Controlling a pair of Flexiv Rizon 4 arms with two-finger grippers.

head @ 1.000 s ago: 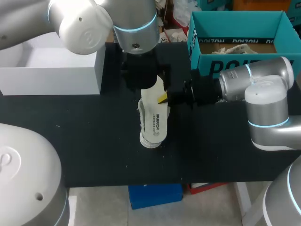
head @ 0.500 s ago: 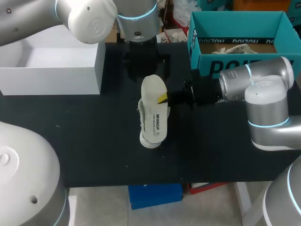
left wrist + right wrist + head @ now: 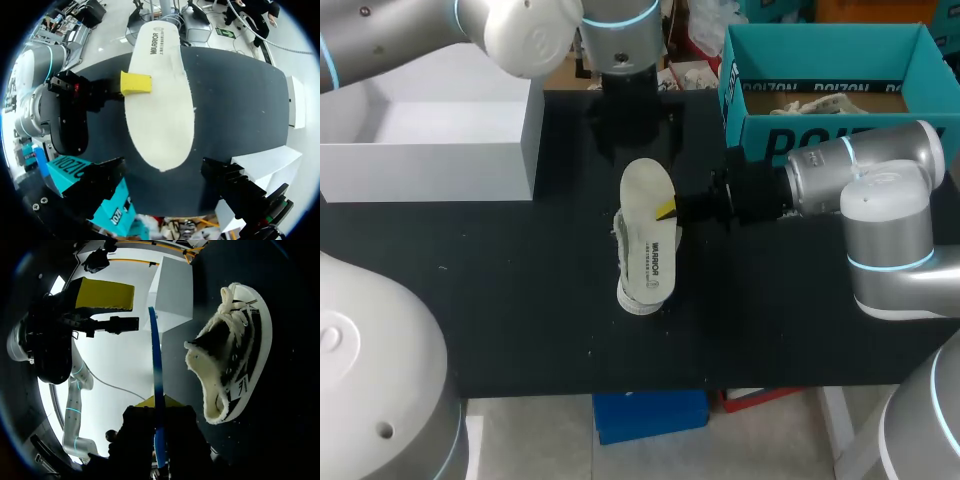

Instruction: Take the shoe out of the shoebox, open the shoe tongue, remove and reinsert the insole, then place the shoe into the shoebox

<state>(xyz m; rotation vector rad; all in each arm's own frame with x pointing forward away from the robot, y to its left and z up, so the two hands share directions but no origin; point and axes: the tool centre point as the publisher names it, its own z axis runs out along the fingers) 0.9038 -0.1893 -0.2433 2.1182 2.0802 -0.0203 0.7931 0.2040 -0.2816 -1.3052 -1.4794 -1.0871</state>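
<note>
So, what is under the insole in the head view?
The shoe lies on the table beneath the insole. Only its laced edge and one end show past it; the rest is covered. The right wrist view shows its fleecy opening.

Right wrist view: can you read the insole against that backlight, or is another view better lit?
Right wrist view: the bright backdrop leaves the right claw in silhouette, the insole an edge-on blue sliver. Left wrist view: insole evenly lit, no glare. Head view: it stands pale against the black table.
</note>
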